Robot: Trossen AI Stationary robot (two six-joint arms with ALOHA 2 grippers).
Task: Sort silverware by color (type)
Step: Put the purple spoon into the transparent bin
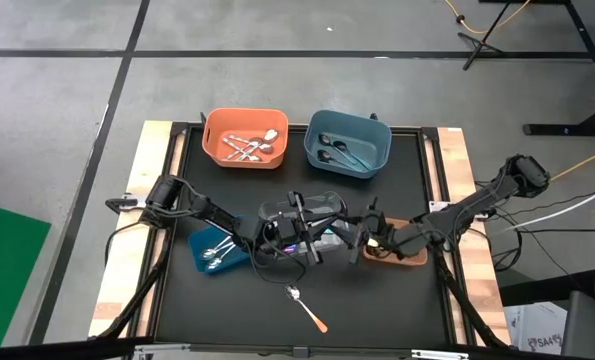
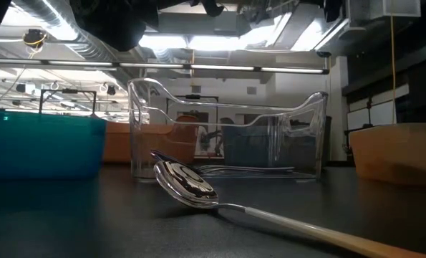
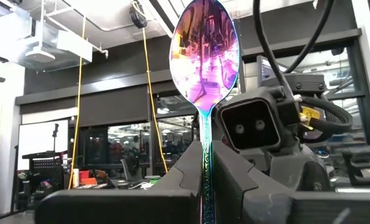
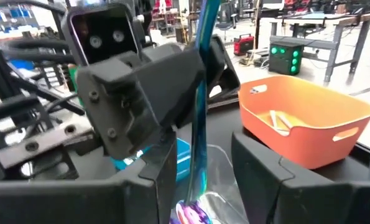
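An iridescent purple-teal spoon [image 3: 204,56] is held up over the clear bin [image 1: 312,215] at the table's middle, with my left gripper [image 3: 204,149] shut on it. My right gripper [image 4: 200,180] faces it from the right, open. Its fingers stand on either side of the spoon's stem [image 4: 198,118], with a gap on each side. In the high view the two grippers [image 1: 312,228] [image 1: 369,238] meet over the clear bin. A silver spoon with an orange handle [image 1: 305,308] lies flat on the mat near the front edge. My left gripper pinches the iridescent spoon's handle [image 3: 204,168] between its two fingers. The spoon stands upright across the fingers, and its bowl [image 3: 204,62] stands out above them, with the handle reaching down below. It is lifted clear of the table and the bins.
An orange bin [image 1: 244,137] with silver cutlery and a blue bin [image 1: 349,143] with dark cutlery stand at the far edge. A small blue bin [image 1: 217,250] holding cutlery sits left of the clear bin, and a brown bin [image 1: 397,252] sits on its right under my right arm.
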